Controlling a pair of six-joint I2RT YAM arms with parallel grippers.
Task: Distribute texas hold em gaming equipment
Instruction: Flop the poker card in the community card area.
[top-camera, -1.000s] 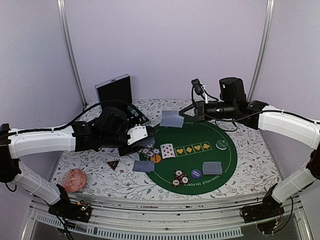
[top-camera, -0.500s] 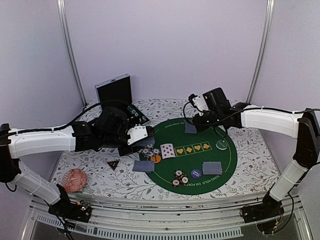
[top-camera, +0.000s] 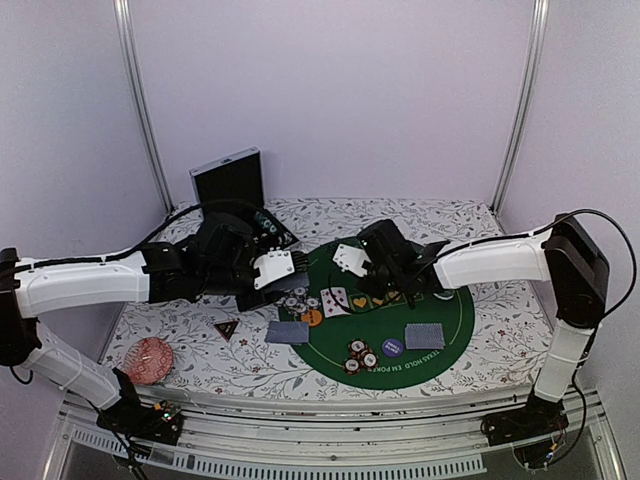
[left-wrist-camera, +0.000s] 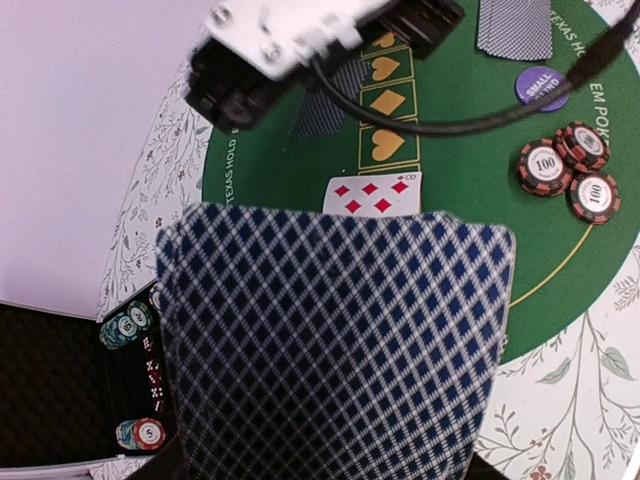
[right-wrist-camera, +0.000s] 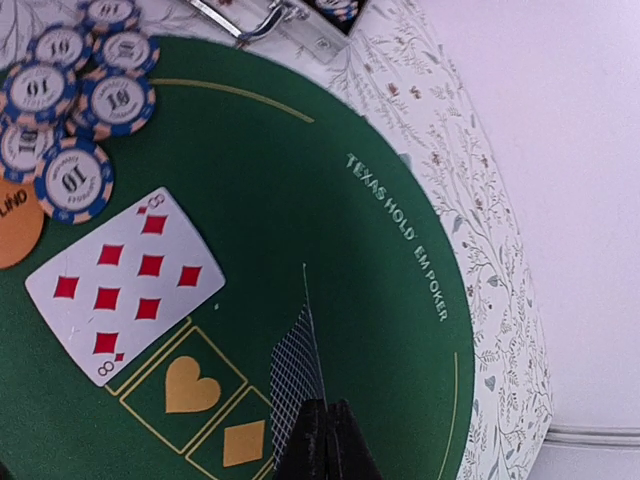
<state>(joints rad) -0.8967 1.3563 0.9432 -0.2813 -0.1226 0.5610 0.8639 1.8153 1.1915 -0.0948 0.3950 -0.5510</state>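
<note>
The card (right-wrist-camera: 297, 385) in play sits at the lower middle of the right wrist view. It is seen nearly edge-on, and its blue lattice back is only just readable. The right pincer (right-wrist-camera: 322, 440) is closed tight on the card's lower edge, and nothing else is between its fingers. The card hangs above the printed heart outline (right-wrist-camera: 190, 385), the next slot after the face-up eight of diamonds (right-wrist-camera: 125, 285). From that, the step looks like dealing a second community card. The thin edge grip probably lets the card tip flat onto its slot.

A cluster of blue-edged chips (right-wrist-camera: 75, 100) lies at the upper left of that view, with an orange button (right-wrist-camera: 12, 225) at the left border. All of it rests on the green mat (right-wrist-camera: 300, 150).

The deck (left-wrist-camera: 335, 340) fills the lower half of the left wrist view. The left pincer (top-camera: 290, 282) stands about half open and grips the deck across its body, just off the mat's left rim. It is presumably held there as the supply (its fingers are mostly hidden behind the cards).

In the top view, face-down pairs lie at centre left (top-camera: 288, 332) and centre right (top-camera: 425, 336), so two seats appear to be served. A black triangular marker (top-camera: 226, 328) sits on the flowered table (top-camera: 180, 330) at the left. An open case (top-camera: 228, 180) stands at the back.
</note>
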